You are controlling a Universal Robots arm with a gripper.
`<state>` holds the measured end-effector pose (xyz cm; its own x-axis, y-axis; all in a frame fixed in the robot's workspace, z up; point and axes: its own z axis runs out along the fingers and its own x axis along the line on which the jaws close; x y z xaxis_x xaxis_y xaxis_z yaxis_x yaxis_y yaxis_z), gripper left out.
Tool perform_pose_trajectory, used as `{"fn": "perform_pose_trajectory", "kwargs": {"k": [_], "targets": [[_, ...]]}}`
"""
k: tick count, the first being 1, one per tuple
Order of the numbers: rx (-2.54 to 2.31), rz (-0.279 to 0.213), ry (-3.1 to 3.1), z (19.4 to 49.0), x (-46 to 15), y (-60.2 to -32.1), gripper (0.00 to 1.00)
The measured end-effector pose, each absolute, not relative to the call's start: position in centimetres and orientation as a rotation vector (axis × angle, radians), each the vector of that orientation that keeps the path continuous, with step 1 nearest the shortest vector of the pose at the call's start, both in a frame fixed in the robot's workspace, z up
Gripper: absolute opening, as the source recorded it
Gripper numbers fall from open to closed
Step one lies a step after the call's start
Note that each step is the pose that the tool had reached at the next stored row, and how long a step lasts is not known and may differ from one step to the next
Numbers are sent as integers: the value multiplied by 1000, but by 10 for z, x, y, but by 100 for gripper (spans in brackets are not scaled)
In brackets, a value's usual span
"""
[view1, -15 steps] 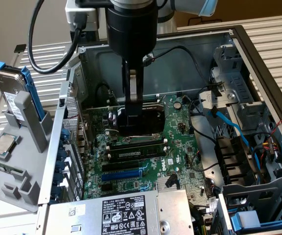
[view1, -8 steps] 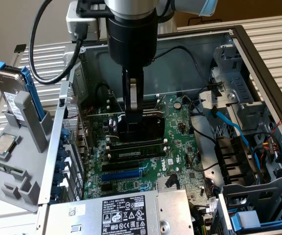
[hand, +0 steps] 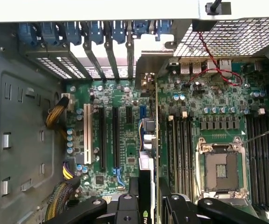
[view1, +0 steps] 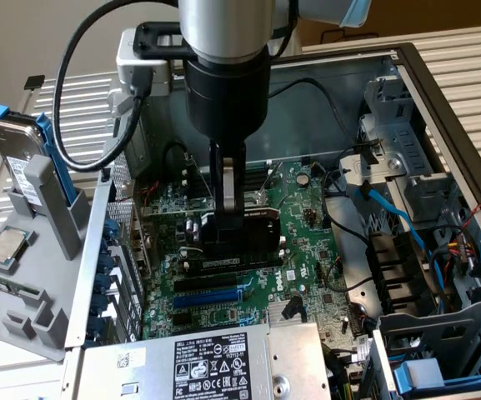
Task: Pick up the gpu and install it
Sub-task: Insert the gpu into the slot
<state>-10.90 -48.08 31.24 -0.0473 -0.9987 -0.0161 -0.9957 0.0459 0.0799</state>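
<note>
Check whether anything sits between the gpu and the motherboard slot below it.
Nothing visible does. The end effector grips the gpu on edge, low over the expansion slots of the motherboard, with no cable or part seen under it. The card's lower edge is hidden, so seating cannot be judged.

**Two cameras over one open case**

The exterior view looks steeply down into the open grey metal computer case (view1: 323, 75) from its near end, above the silver power-supply box (view1: 298, 358). The wrist view looks straight down past the black gripper (hand: 148, 186), much closer. Both share the large green motherboard (view1: 303, 208) and its long black expansion slots (hand: 115, 135).
</note>
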Motion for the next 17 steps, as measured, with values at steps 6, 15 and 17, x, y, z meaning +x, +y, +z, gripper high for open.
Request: {"fn": "perform_pose_trajectory", "kwargs": {"k": [6,15,17], "targets": [[2130,-122,-2232,305,-110,-482,27],[2129,-135,-2230,293,-113,-488,27],[2131,-131,-2232,292,-114,-489,27]]}}
